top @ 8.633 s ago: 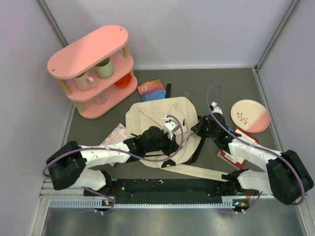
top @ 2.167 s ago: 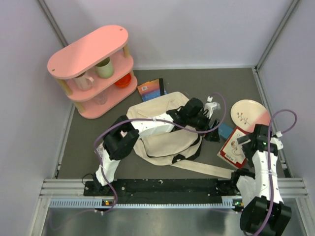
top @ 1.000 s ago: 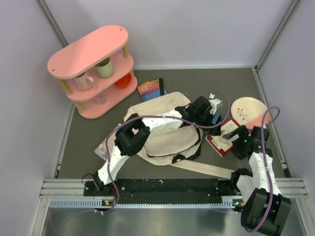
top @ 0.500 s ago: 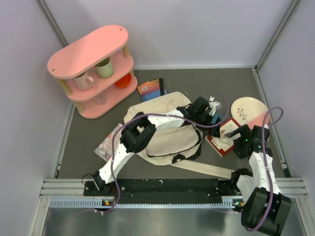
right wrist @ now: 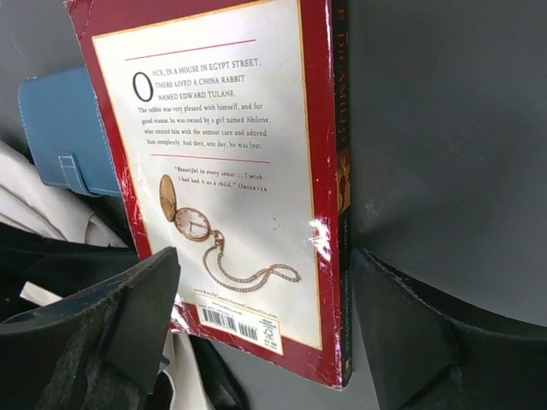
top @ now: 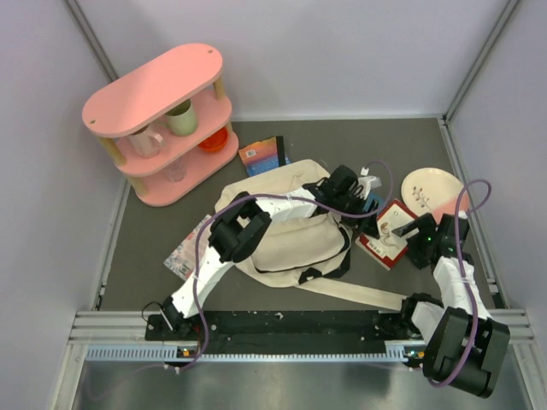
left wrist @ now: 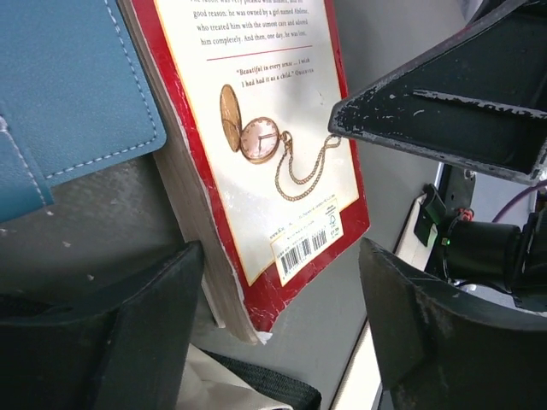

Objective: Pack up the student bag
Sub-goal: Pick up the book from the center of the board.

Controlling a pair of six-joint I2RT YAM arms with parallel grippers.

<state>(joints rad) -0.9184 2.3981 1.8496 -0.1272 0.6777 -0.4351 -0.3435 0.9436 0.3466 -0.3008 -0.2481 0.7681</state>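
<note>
The student bag (top: 291,243), cream canvas with black trim, lies flat at mid-table. A red paperback book (top: 389,232) with a white back cover is tilted up just right of it. My right gripper (top: 417,232) straddles the book's barcode end (right wrist: 231,171), its fingers open around the spine and the page edge. My left arm reaches across the bag. Its gripper (top: 366,207) is open (left wrist: 282,265) around the book's lower corner (left wrist: 265,171), and its right finger (left wrist: 427,325) stands well off the cover. A blue wallet (left wrist: 68,85) lies beside the book.
A pink three-tier shelf (top: 162,120) with mugs stands at the back left. A pink and cream plate (top: 432,192) sits at the right, near the wall. A colourful booklet (top: 262,154) lies behind the bag and a magazine (top: 190,248) to its left. A bag strap (top: 359,295) trails toward the front.
The book has shifted up and to the left with my right gripper on it. Both grippers' jaws have widened. My left gripper has moved to the right, beside the book.
</note>
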